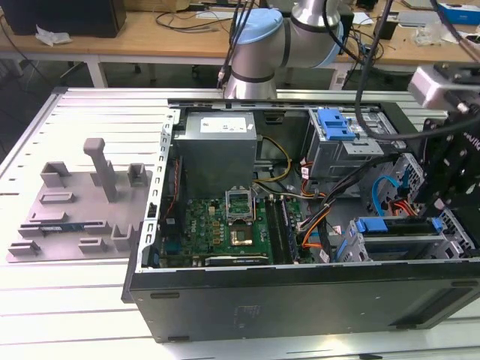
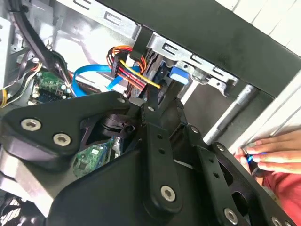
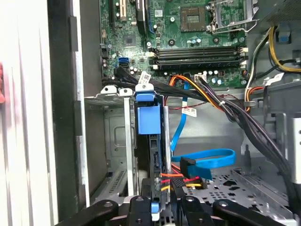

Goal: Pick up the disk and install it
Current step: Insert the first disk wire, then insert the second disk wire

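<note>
The disk [image 3: 151,160] is seen standing on edge in the drive cage [image 3: 115,141] of the computer case [image 1: 300,296], directly ahead of the tool [image 3: 162,207]. Whether the tool's fingers grip its blue bracket cannot be told.

Open PC case [image 1: 300,296] is lying on the table [image 1: 90,105], motherboard [image 1: 229,225] showing, grey tray [image 1: 75,217] sitting beside it.

Slatted metal table [image 1: 90,112] carries computer case [image 1: 300,292] and grey tray [image 1: 82,202]
</note>
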`<move>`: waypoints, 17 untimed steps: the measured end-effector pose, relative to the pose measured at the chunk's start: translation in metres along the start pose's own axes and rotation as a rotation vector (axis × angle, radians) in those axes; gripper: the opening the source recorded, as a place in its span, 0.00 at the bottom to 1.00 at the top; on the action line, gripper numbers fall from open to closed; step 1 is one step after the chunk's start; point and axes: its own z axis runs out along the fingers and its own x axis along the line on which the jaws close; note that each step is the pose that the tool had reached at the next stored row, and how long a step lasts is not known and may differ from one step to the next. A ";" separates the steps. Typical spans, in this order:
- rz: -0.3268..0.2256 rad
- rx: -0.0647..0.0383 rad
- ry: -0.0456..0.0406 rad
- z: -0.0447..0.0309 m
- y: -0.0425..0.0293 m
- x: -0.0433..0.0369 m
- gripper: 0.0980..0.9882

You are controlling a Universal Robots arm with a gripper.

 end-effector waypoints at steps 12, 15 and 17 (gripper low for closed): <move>0.000 0.000 0.0001 -0.0244 0.0002 0.0008 0.23; 0.000 0.000 0.0000 -0.0244 0.0002 0.0008 0.23; 0.000 0.000 0.0000 -0.0244 0.0002 0.0008 0.23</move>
